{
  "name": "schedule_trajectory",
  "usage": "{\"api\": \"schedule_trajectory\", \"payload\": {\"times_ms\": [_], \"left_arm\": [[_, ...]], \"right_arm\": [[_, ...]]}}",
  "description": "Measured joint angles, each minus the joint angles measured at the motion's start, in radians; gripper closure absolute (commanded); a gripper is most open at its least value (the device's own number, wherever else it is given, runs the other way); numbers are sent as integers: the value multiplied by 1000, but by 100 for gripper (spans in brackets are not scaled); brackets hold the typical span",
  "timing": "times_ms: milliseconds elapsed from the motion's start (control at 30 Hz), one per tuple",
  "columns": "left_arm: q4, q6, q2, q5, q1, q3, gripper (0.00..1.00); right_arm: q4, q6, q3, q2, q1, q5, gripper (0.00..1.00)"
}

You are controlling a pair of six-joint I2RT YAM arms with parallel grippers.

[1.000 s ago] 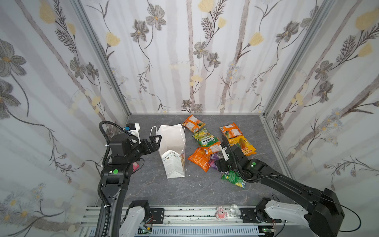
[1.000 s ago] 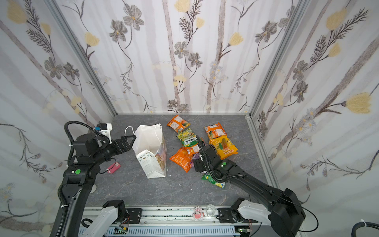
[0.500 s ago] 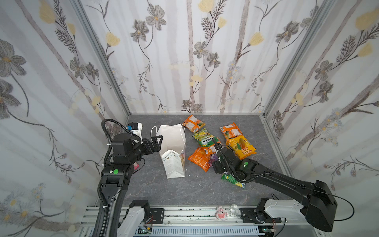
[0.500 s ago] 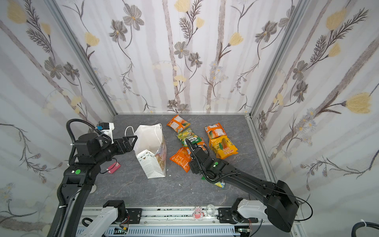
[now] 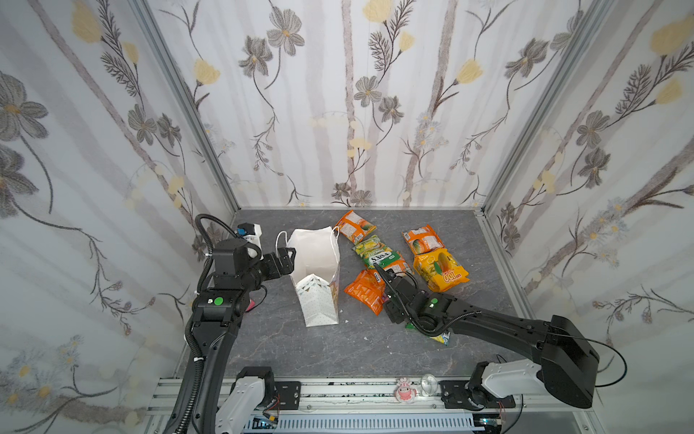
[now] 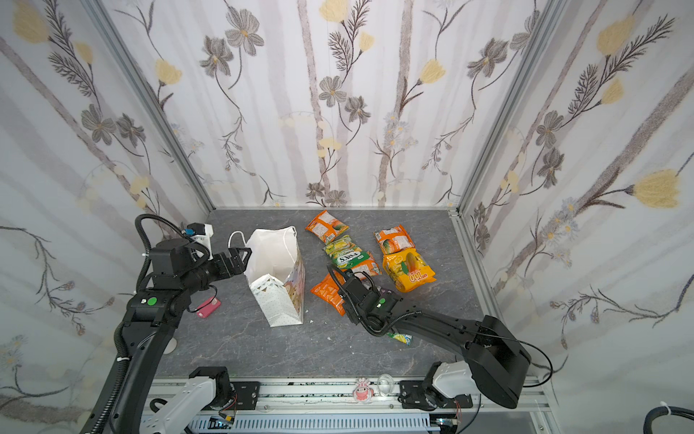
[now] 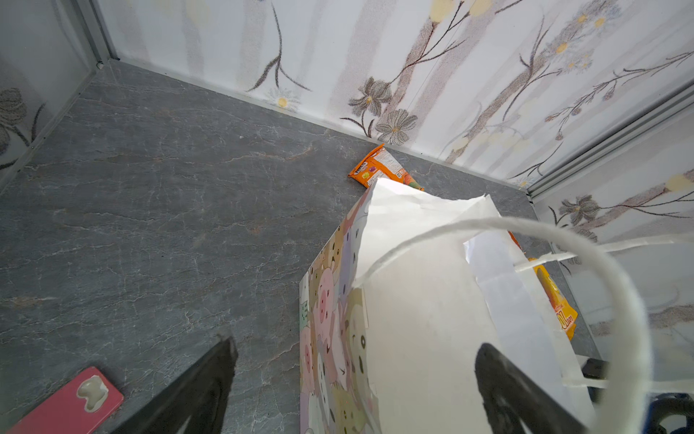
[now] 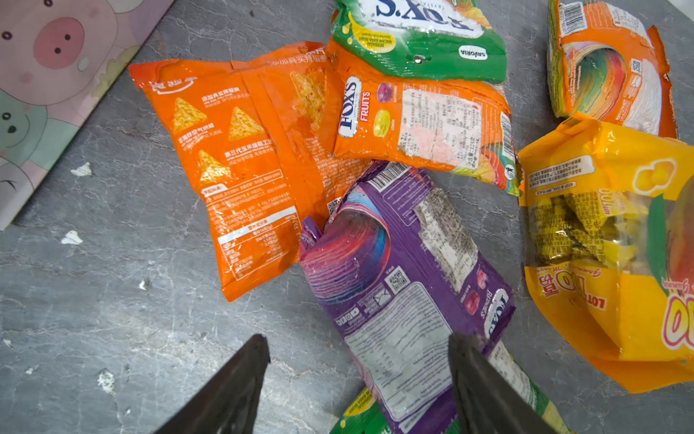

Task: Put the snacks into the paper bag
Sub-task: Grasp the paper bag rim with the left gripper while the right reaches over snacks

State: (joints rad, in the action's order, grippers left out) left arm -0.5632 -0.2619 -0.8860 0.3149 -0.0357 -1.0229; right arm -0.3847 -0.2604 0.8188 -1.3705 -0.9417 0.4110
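The white paper bag (image 5: pixel 315 255) (image 6: pixel 274 255) stands open-topped left of centre. My left gripper (image 5: pixel 290 258) (image 7: pixel 356 353) is open, its jaws either side of the bag's near wall (image 7: pixel 413 319). Snacks lie right of the bag: an orange chip packet (image 5: pixel 366 291) (image 8: pixel 240 161), a purple packet (image 8: pixel 398 263), a yellow one (image 5: pixel 441 268), a green one (image 5: pixel 375 253) and more orange ones (image 5: pixel 355 225) (image 5: pixel 422 240). My right gripper (image 5: pixel 381 274) (image 8: pixel 360 345) is open low over the purple packet's end, one fingertip (image 8: pixel 463 347) at its edge.
Another green packet (image 5: pixel 441 338) lies partly under my right arm. A pink flat item (image 6: pixel 208 308) (image 7: pixel 64 406) lies on the grey floor left of the bag. A white block (image 5: pixel 249 231) sits on my left arm. Flowered walls enclose three sides.
My right gripper has slid left and slightly back over the packets toward the orange and purple ones, its jaws slightly narrower. The left gripper stayed at the bag's rim.
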Motion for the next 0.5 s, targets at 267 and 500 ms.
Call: {"api": "schedule_trajectory", "payload": {"times_ms": [267,500], "left_arm": [[7,0,-4,0,0,-2,0],[9,0,-22,5,0,-24,0]], "right_arm": [[19,31,0,-77,-12,63,28],[67,35,-30,-107,-14,93,28]]}}
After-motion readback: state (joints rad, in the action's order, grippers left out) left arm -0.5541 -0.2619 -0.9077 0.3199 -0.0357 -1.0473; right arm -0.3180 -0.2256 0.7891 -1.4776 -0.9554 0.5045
